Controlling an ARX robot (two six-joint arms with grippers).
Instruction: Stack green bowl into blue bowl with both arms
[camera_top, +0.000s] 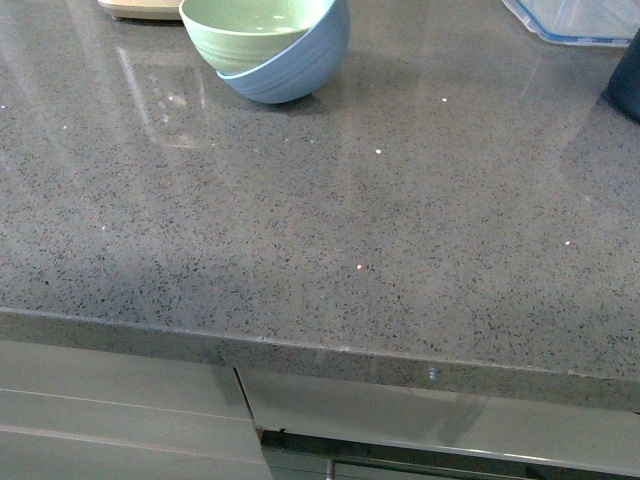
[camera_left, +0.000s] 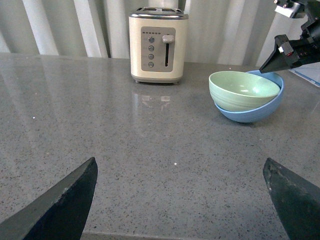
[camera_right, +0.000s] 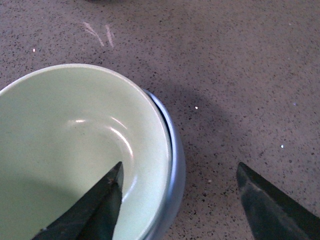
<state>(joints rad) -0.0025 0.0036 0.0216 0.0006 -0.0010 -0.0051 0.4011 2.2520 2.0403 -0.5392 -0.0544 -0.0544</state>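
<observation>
Hovering over the stacked bowls, the right gripper (camera_right: 180, 167) is hanging with its jaws spread apart. One finger is poised above the inside of the green bowl (camera_top: 250, 30) and the other outside the rim, gripping nothing. The green bowl is sitting tilted inside the blue bowl (camera_top: 300, 75) on the grey speckled countertop (camera_top: 320, 220), near a cream toaster (camera_left: 157, 45). The left gripper (camera_left: 180, 162) is hovering low over the counter, well apart from the bowls, its fingers splayed wide and empty.

Green bowl (camera_left: 243, 90) nested tilted inside blue bowl (camera_left: 252, 114)
</observation>
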